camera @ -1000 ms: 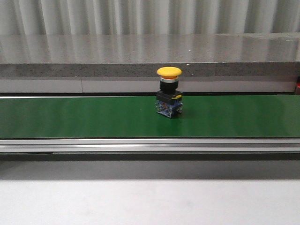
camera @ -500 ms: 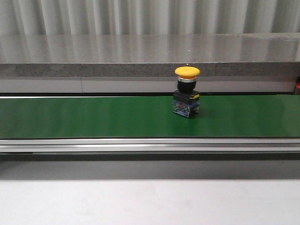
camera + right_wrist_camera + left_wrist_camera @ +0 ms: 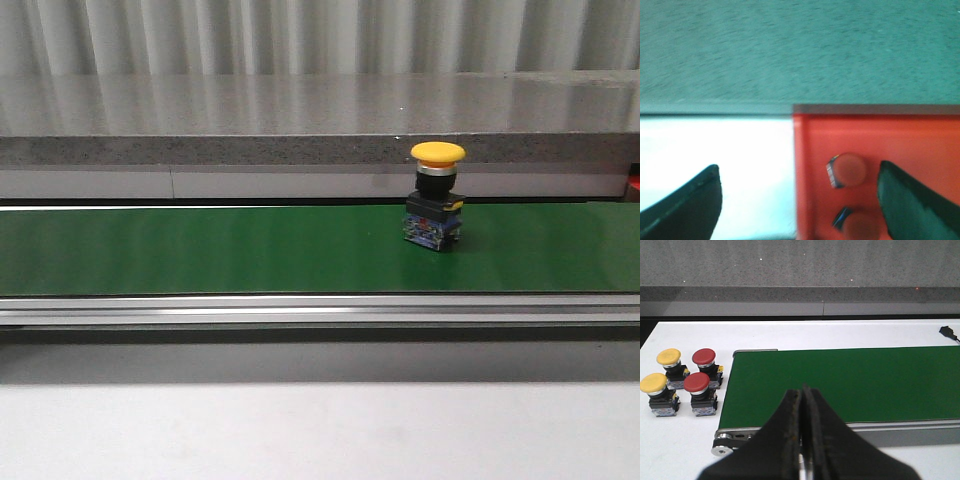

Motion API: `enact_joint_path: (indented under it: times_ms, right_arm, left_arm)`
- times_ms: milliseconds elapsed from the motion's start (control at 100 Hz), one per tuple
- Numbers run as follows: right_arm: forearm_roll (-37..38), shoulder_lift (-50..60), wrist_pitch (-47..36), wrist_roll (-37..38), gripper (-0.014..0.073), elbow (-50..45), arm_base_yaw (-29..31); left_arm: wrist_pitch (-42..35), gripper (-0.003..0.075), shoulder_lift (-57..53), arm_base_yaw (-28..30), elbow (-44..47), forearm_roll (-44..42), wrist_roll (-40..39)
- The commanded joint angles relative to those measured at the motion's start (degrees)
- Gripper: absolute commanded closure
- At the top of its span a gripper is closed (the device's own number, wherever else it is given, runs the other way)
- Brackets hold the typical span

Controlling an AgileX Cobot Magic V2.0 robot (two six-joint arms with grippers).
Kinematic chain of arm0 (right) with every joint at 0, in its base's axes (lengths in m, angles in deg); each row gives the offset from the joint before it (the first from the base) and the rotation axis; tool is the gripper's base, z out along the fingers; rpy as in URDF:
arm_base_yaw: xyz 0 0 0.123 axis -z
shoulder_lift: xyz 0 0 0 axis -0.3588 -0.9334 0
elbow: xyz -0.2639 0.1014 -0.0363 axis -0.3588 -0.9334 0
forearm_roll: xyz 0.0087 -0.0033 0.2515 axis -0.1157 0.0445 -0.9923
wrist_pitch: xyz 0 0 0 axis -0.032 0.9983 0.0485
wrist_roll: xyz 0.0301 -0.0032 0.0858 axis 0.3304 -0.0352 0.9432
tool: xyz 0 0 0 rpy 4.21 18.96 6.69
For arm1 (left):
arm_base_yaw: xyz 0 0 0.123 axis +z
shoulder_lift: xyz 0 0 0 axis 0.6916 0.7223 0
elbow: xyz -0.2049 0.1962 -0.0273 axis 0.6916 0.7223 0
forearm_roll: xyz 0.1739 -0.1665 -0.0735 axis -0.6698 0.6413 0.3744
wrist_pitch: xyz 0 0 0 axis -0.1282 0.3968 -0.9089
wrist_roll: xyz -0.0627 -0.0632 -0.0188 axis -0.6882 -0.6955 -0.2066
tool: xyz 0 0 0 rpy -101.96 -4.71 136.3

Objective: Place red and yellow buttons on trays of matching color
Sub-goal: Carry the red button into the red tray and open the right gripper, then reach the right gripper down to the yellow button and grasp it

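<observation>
A yellow button (image 3: 436,195) with a black and blue base stands upright on the green conveyor belt (image 3: 200,250), right of centre in the front view. In the left wrist view, two yellow buttons (image 3: 668,358) (image 3: 653,384) and two red buttons (image 3: 704,357) (image 3: 696,383) stand on the white table beside the belt's end (image 3: 840,382). My left gripper (image 3: 801,391) is shut and empty, above the belt's near edge. My right gripper (image 3: 799,172) is open over the edge of a red tray (image 3: 900,135), which holds two red buttons (image 3: 847,170) (image 3: 860,225). A yellow tray is out of view.
A grey stone ledge (image 3: 300,120) runs behind the belt. The belt's metal side rail (image 3: 320,308) faces me, with white table (image 3: 300,430) in front. A black cable end (image 3: 947,332) lies on the table beyond the belt in the left wrist view.
The yellow button has travelled to the right along the belt, from about the centre to right of centre. No gripper appears in the earlier front frames.
</observation>
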Motion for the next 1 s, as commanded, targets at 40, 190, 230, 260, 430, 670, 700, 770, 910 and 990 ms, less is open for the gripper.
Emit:
enact_joint_path:
  times_ms: [40, 190, 230, 260, 430, 670, 700, 770, 910, 990]
  right_arm:
    - [-1.20, 9.85, -1.52, -1.75, -0.0031, -6.61, -2.67]
    - [-1.20, 18.12, -1.81, -3.61, -0.0031, -17.58, -6.57]
    - [-1.20, 19.73, -1.41, -4.01, -0.0031, -20.40, -7.78]
    - [-1.20, 21.27, -1.10, -4.13, -0.0031, -22.18, -8.56]
    - [-1.20, 26.77, 0.21, -4.13, -0.0031, -31.79, -13.11]
    - [-1.20, 27.82, 0.35, -5.76, -0.0031, -39.00, -19.73]
    - [-1.20, 27.73, -0.24, -5.76, -0.0031, -39.39, -20.55]
    - [-1.27, 27.23, -1.85, -5.76, -0.0031, -39.83, -22.51]
    - [-1.27, 25.03, -5.82, -5.76, -0.0031, -39.83, -25.24]
    - [-1.30, 23.33, -8.47, -5.76, -0.0031, -39.77, -26.31]
  left_arm:
    - [-4.53, 0.0740, 0.51, -0.46, -1.31, 0.67, -0.07]
    - [-4.53, 0.0740, 0.51, -0.46, -1.31, 0.67, -0.07]
    - [-4.53, 0.0740, 0.51, -0.46, -1.31, 0.67, -0.07]
    - [-4.53, 0.0740, 0.51, -0.46, -1.31, 0.67, -0.07]
    - [-4.53, 0.0740, 0.51, -0.46, -1.31, 0.67, -0.07]
    - [-4.53, 0.0740, 0.51, -0.46, -1.31, 0.67, -0.07]
    - [-4.53, 0.0740, 0.51, -0.46, -1.31, 0.67, -0.07]
    - [-4.53, 0.0740, 0.51, -0.46, -1.31, 0.67, -0.07]
    - [-4.53, 0.0740, 0.51, -0.46, -1.31, 0.67, -0.07]
    - [-4.53, 0.0740, 0.51, -0.46, -1.31, 0.67, -0.07]
